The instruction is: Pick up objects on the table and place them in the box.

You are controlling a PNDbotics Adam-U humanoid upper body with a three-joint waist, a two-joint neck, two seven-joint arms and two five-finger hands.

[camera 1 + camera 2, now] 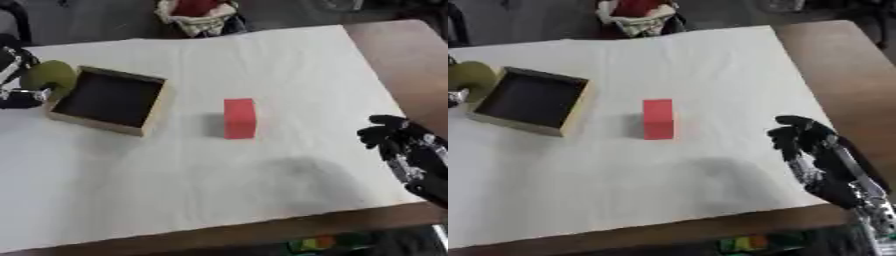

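A: Red block point(239, 118) sits mid-cloth, just right of the box point(154, 114), untouched.
B: Hands?
A: Left hand point(17, 75) grasps a green ball point(51, 75) at the box's left rim, likely staged for the drop. Right hand point(808, 145) hangs at the table's point(842, 65) right edge, fingers curled, holding nothing.
B: So right looks parked.

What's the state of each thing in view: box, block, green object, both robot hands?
Box: open-topped, upright on the white cloth, nothing visible inside.
Red block: lying on the cloth to the right of the box, apart from it, untouched.
Green object: held at the box's left edge.
Left robot hand: curled round the green object.
Right robot hand: curled, holding nothing, over the cloth's right edge.
White cloth: spread flat.
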